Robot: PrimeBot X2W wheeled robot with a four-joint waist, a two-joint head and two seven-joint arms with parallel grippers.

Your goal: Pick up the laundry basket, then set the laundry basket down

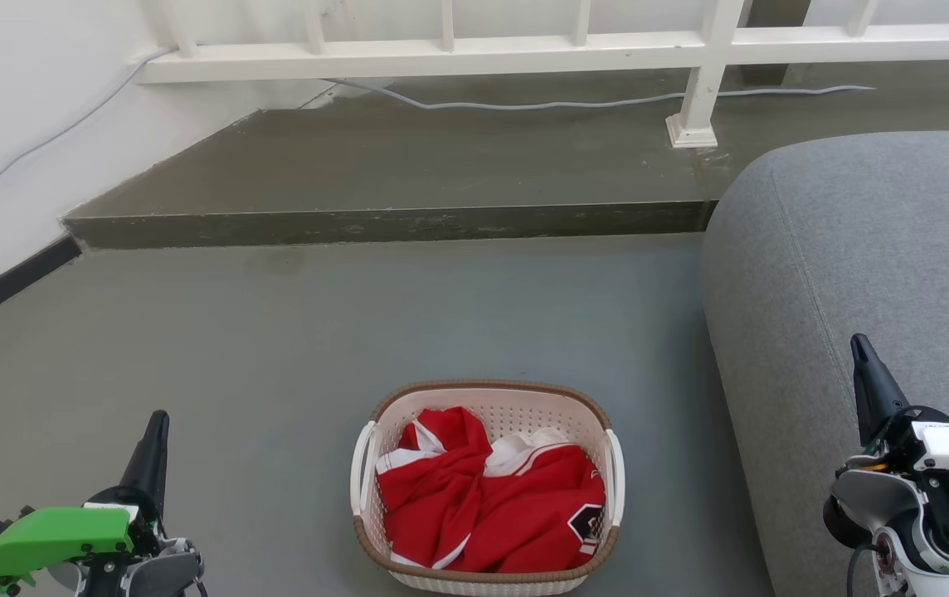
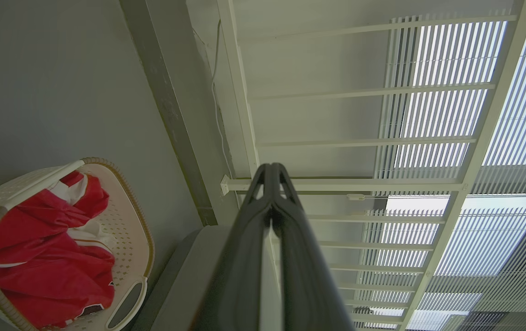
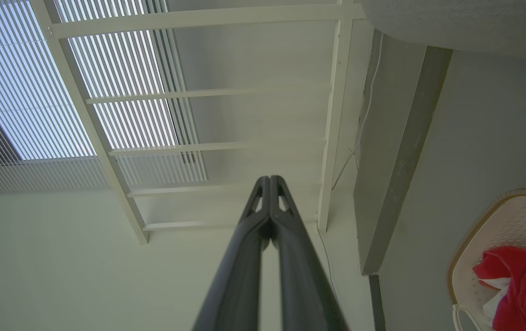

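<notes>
The laundry basket (image 1: pixel 487 398) stands on the grey floor at the bottom centre of the head view, cream-white and perforated with a brown rim band and white side handles, holding red and white clothing (image 1: pixel 491 497). My left gripper (image 1: pixel 158 424) is at the lower left, well apart from the basket, fingers shut and empty. At the lower right my right gripper (image 1: pixel 859 347) is over the sofa's edge, also shut and empty. The basket (image 2: pixel 127 216) shows at the left wrist view's lower left, behind the shut left gripper (image 2: pixel 271 170). The basket (image 3: pixel 488 225) sits at the right wrist view's lower right, beside the shut right gripper (image 3: pixel 270 181).
A grey sofa (image 1: pixel 873 265) fills the right side, close to the basket. Behind the basket a raised concrete step (image 1: pixel 391 222) crosses the floor, with a white railing (image 1: pixel 524 54) and a grey cable (image 1: pixel 541 104) on it. A white wall (image 1: pixel 2 124) with dark skirting runs along the left.
</notes>
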